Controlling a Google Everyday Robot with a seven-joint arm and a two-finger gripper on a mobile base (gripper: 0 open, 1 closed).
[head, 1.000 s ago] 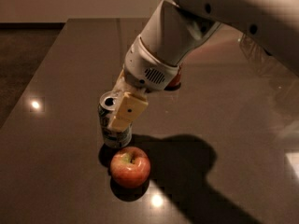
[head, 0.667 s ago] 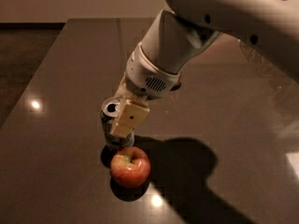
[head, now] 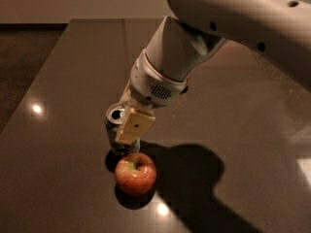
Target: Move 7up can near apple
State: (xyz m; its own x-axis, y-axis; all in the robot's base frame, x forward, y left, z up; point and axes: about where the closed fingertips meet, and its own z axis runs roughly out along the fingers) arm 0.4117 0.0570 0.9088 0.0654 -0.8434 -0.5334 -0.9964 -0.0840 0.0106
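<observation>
Honestly looks close to done: got the gripper (head: 122, 134) opening at the upright 7up can (head: 115, 115) mid-table (head: 73, 81), with the apple (head: 136, 173) just beside at roughly 5 o'clock from the can, so probably just finish the release, no sideways shuffle needed.

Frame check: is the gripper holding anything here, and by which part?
The gripper is letting go of the 7up can at its upper side wall, one finger lying across the front below the rim. The can is upright, just behind the apple.
</observation>
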